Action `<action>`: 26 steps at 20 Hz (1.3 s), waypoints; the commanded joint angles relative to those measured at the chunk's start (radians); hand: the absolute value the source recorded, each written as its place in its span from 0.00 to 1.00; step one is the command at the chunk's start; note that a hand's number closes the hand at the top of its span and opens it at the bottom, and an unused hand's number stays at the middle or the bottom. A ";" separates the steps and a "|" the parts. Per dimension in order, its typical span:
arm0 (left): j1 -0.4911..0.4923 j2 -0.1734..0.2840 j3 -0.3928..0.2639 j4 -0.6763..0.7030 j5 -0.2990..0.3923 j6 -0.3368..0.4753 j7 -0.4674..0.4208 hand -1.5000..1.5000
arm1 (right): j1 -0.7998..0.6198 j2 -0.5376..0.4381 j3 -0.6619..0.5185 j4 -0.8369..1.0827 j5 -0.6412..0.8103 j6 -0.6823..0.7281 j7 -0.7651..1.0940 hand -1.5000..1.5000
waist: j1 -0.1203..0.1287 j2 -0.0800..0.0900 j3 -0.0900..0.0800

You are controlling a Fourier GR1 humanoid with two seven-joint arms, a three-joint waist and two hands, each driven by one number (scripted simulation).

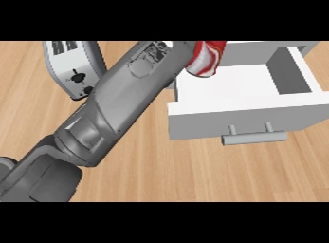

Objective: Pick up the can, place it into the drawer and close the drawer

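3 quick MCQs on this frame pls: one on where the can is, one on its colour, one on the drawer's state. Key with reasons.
1. Where is the can?
A. On the counter by the toaster
B. Held up over the drawer's back left corner
C. Lying on the drawer's handle

2. What colours is the can?
A. Red and white
B. Blue and yellow
C. All green

3. How is the drawer?
A. Shut flush
B. Pulled open
C. Taken out and turned over

Key:
1. B: the can shows at the end of the left forearm, above the drawer's back left corner and far from the toaster.
2. A: red with white bands.
3. B: its white inside is bare to view and its handle juts out toward the robot.
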 commanded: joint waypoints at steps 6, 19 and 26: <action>0.004 0.000 -0.116 0.062 0.077 0.053 -0.081 1.00 | -0.021 -0.013 -0.007 -0.025 -0.003 -0.011 0.038 0.00 | -0.021 0.003 0.001; 0.031 0.000 -0.256 0.117 0.131 0.096 -0.115 1.00 | -0.102 -0.023 0.024 0.037 0.031 -0.021 0.044 0.00 | -0.046 0.013 0.001; 0.034 0.000 -0.282 0.140 0.159 0.185 -0.117 0.00 | -0.101 -0.030 0.023 0.030 -0.001 0.002 0.040 0.00 | -0.074 0.018 0.002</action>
